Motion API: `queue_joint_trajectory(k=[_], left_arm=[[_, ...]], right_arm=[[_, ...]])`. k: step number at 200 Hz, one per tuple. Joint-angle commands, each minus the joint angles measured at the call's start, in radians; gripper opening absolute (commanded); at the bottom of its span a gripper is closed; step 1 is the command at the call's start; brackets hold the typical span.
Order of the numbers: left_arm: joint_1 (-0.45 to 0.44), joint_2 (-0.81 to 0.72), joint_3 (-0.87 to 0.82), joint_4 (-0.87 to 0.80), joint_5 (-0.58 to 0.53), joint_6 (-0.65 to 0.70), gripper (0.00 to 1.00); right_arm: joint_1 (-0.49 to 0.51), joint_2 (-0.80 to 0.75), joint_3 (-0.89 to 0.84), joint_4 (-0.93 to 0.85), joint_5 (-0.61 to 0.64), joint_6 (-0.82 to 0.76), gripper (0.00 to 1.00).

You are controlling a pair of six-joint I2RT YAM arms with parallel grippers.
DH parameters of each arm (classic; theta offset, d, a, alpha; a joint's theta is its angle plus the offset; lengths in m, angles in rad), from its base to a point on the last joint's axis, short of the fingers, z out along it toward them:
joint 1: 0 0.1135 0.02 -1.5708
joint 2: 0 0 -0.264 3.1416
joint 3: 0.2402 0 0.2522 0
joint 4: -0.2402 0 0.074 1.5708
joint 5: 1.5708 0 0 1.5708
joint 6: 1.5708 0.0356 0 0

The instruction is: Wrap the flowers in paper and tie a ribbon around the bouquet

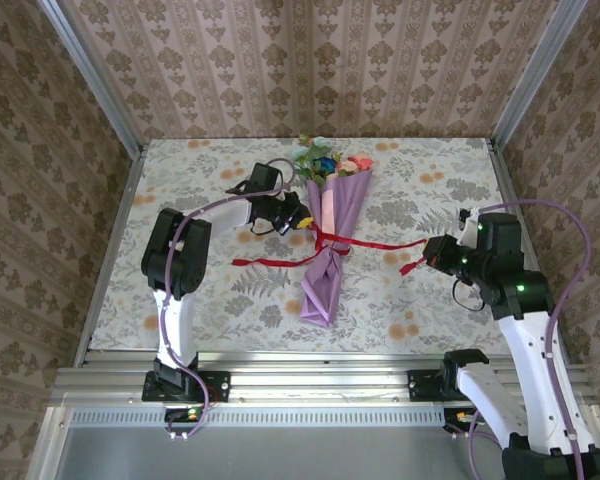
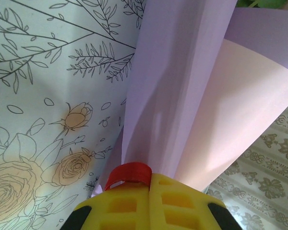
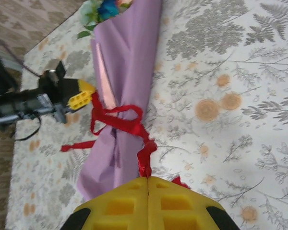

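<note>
A: How far along had we got with it?

B: Most of the way, we thought. The paper (image 1: 323,288) was already rolled into a cone around the flowers (image 1: 325,160), whose heads poked out of the wide far end. The ribbon (image 1: 380,244) went round the waist of the bouquet (image 1: 340,205) with a crossing or first knot in it. We could not tell from the pictures whether it was pulled tight.

A: So what did we judge was left?

B: Drawing the knot snug and probably finishing a bow. One loose end lay on the tablecloth (image 1: 450,310), on the near side of the left claw (image 1: 300,222).

A: And how were our claws?

B: The left claw was pressed together on a small loop of ribbon, with its tips right against the bouquet's side, and the bouquet lay just to its right. Its arm was folded, elbow raised, forearm reaching inward over the table. The right claw (image 1: 427,258) was closed too, pinching the other strand, which ran from its tips across to the knot — the bouquet sat well away to its left. That arm reached forward from its base, wrist turned toward the middle.

A: Was the strand taut?

B: It looked nearly straight, so we took it to be under some pull — a judgement, no more.
</note>
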Motion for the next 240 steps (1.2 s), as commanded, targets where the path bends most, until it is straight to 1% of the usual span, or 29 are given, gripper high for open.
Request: queue_joint_trajectory(k=[1, 33, 41, 55, 65, 74, 89, 97, 112, 122, 130, 137, 160, 172, 196, 215, 240], left_arm=[[-0.001, -0.095, 0.006, -0.035, -0.035, -0.007, 0.00], [-0.020, -0.153, -0.035, -0.042, -0.041, -0.050, 0.00], [-0.029, -0.169, -0.050, -0.042, -0.043, -0.062, 0.00], [-0.044, -0.193, -0.078, -0.033, -0.045, -0.083, 0.00], [-0.055, -0.207, -0.098, -0.025, -0.049, -0.105, 0.00], [-0.064, -0.221, -0.116, -0.014, -0.053, -0.122, 0.00], [-0.077, -0.247, -0.138, -0.011, -0.071, -0.138, 0.00], [-0.080, -0.256, -0.144, -0.012, -0.079, -0.144, 0.00], [-0.087, -0.274, -0.156, -0.010, -0.089, -0.156, 0.00], [-0.090, -0.283, -0.160, -0.008, -0.092, -0.166, 0.00], [-0.091, -0.289, -0.162, -0.004, -0.095, -0.173, 0.00], [-0.091, -0.294, -0.163, -0.004, -0.097, -0.178, 0.00], [-0.094, -0.309, -0.165, -0.013, -0.111, -0.181, 0.00], [-0.096, -0.316, -0.170, -0.016, -0.114, -0.181, 0.00], [-0.099, -0.327, -0.179, -0.010, -0.115, -0.185, 0.00], [-0.100, -0.339, -0.193, 0.014, -0.125, -0.196, 0.00], [-0.102, -0.347, -0.193, 0.020, -0.127, -0.195, 0.00]], right_arm=[[-0.010, 0.156, -0.066, -0.002, 0.126, 0.024, 0.00], [-0.036, 0.411, -0.059, 0.101, 0.124, 0.053, 0.00], [-0.038, 0.470, -0.044, 0.129, 0.107, 0.060, 0.05], [-0.038, 0.567, -0.002, 0.131, 0.079, 0.077, 0.18], [-0.036, 0.620, 0.022, 0.126, 0.062, 0.090, 0.23], [-0.034, 0.626, 0.035, 0.115, 0.067, 0.103, 0.27], [-0.022, 0.600, 0.049, 0.088, 0.114, 0.131, 0.32], [-0.008, 0.545, 0.053, 0.073, 0.138, 0.154, 0.34], [0.039, 0.501, 0.051, 0.075, 0.144, 0.228, 0.33], [0.085, 0.489, 0.043, 0.094, 0.131, 0.308, 0.28], [0.130, 0.494, 0.035, 0.125, 0.116, 0.402, 0.24], [0.169, 0.507, 0.034, 0.151, 0.109, 0.485, 0.22], [0.298, 0.586, 0.079, 0.260, 0.105, 0.753, 0.22], [0.342, 0.663, 0.116, 0.320, 0.109, 0.869, 0.22], [0.377, 0.791, 0.183, 0.407, 0.071, 1.052, 0.23], [0.392, 0.872, 0.244, 0.427, 0.046, 1.141, 0.24], [0.407, 0.931, 0.274, 0.445, 0.042, 1.229, 0.24]])
